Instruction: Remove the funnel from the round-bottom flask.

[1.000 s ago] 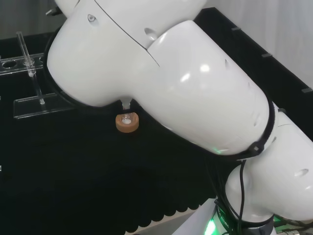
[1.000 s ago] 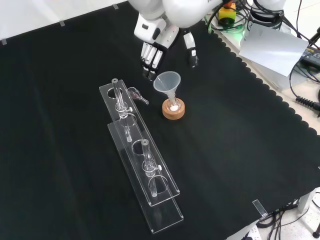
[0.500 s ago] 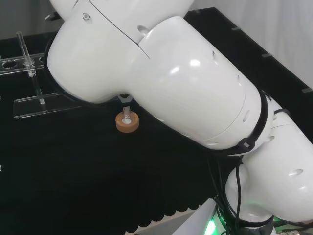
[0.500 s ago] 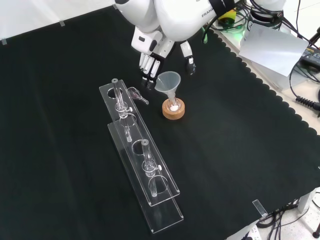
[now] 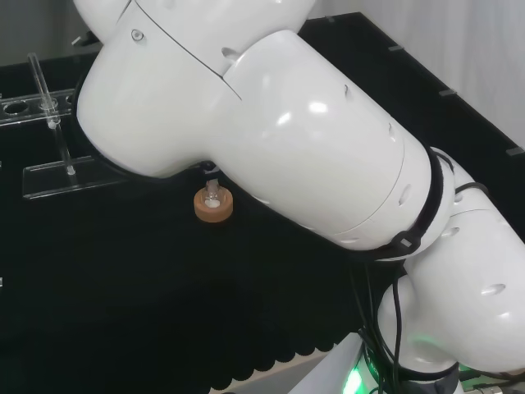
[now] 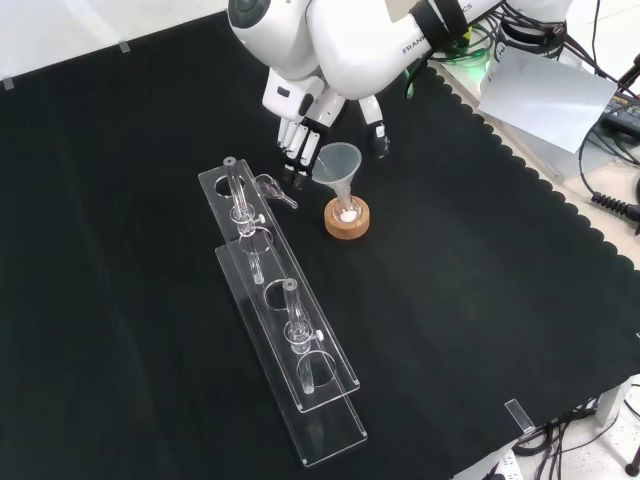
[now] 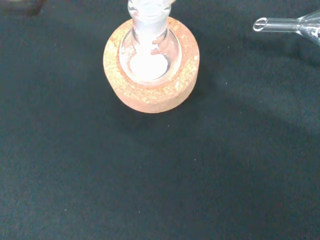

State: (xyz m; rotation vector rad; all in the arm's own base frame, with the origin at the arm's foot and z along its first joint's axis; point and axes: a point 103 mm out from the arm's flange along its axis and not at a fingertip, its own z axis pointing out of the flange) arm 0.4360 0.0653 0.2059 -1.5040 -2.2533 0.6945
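A translucent white funnel [image 6: 337,164] stands with its stem in a small clear round-bottom flask [image 6: 346,209]. The flask holds some white powder and rests on a cork ring stand [image 6: 347,221] [image 5: 213,206]. In the wrist view the flask [image 7: 149,48] sits in the cork ring stand [image 7: 150,87] with white powder at its bottom. The hand [image 6: 303,115] hangs just behind the funnel in the front view, open. Its fingers [image 6: 293,145] point down on the funnel's left and its thumb [image 6: 377,130] on the funnel's right. Neither touches the funnel.
A long clear rack [image 6: 285,320] with glass tubes lies to the left and in front of the flask in the front view. A small glass piece [image 6: 273,190] [image 7: 285,25] lies beside the rack near the fingers. The arm's big white links [image 5: 271,123] cover much of the head view.
The hand has come down and toward the funnel, so its fingers and thumb now flank the funnel's rim. The funnel and flask have not moved.
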